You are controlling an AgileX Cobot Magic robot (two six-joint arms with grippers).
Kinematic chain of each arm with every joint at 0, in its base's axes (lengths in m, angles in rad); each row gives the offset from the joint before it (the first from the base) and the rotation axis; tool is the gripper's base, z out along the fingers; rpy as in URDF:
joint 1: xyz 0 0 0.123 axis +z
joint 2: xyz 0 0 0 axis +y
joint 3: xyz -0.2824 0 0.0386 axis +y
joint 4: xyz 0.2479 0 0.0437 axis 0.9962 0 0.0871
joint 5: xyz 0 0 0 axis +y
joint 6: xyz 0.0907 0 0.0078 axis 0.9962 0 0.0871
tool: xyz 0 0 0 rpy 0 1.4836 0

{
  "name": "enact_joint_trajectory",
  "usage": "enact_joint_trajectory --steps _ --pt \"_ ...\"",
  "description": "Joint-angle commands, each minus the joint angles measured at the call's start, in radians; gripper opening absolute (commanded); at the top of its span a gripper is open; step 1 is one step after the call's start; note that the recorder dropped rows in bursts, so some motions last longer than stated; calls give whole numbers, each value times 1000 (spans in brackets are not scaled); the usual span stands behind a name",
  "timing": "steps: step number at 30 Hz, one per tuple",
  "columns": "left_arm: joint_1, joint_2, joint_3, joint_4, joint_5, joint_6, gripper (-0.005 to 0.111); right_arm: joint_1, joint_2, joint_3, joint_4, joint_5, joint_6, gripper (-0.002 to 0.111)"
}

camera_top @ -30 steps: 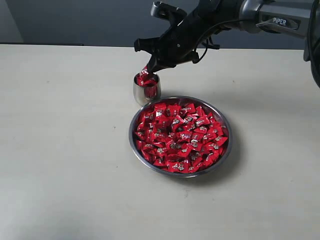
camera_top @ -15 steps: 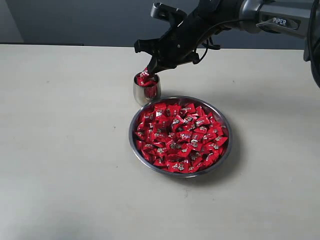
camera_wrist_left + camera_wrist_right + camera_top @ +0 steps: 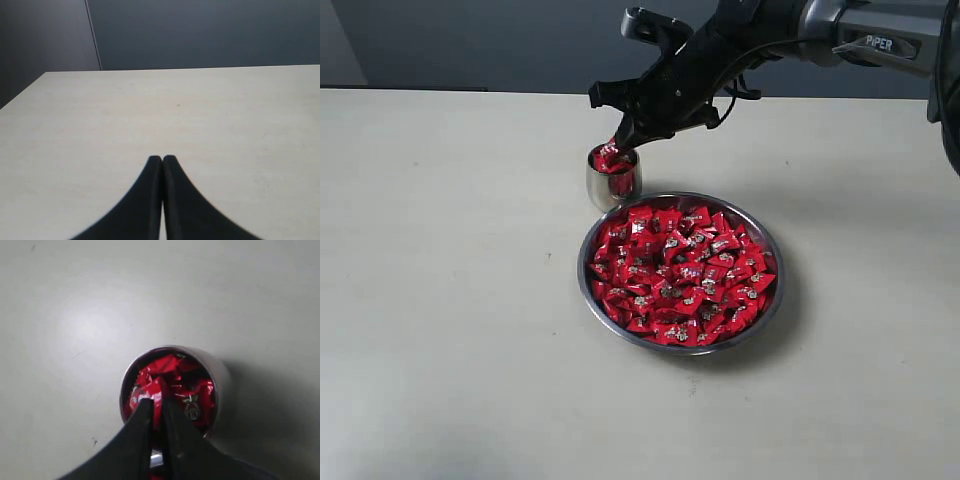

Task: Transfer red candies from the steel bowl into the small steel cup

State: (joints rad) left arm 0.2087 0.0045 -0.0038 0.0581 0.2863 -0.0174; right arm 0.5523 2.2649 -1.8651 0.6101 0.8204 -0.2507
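The small steel cup (image 3: 613, 183) stands just behind the steel bowl (image 3: 583, 268) and holds several red candies. A heap of red candies (image 3: 680, 275) fills the bowl. My right gripper (image 3: 619, 137) hangs directly over the cup's mouth, just opening to let go of one red candy (image 3: 609, 153) at rim height. The right wrist view looks down into the cup (image 3: 220, 374): that candy (image 3: 157, 389) sits between the fingertips of the right gripper (image 3: 157, 403), above the other sweets. My left gripper (image 3: 162, 159) is shut on nothing over bare table and is out of the exterior view.
The pale table (image 3: 450, 300) stretches wide to the left and in front of the bowl. A dark wall runs behind the table's far edge. The black right arm (image 3: 750, 35) reaches in from the upper right.
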Motion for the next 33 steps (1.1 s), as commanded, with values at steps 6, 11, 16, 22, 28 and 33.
enact_joint_trajectory --steps 6,11,16,22,28,33 --pt "-5 -4 4 6 -2 -3 0 -3 -4 -5 -7 -6 -11 27" --pt "-5 -4 4 6 -2 -3 0 -3 -4 -5 -7 -18 -11 27" --pt "-5 -4 4 6 -2 -3 0 -3 -10 -5 -7 -14 -11 27" --pt "-5 -4 4 6 -2 -3 0 -3 -67 -7 -2 -6 -11 27" --pt "-5 -4 4 6 -2 -3 0 -3 -96 -7 -33 -22 -11 27" --pt "-5 -4 4 6 -2 -3 0 -3 -96 -7 -61 -12 -8 23"
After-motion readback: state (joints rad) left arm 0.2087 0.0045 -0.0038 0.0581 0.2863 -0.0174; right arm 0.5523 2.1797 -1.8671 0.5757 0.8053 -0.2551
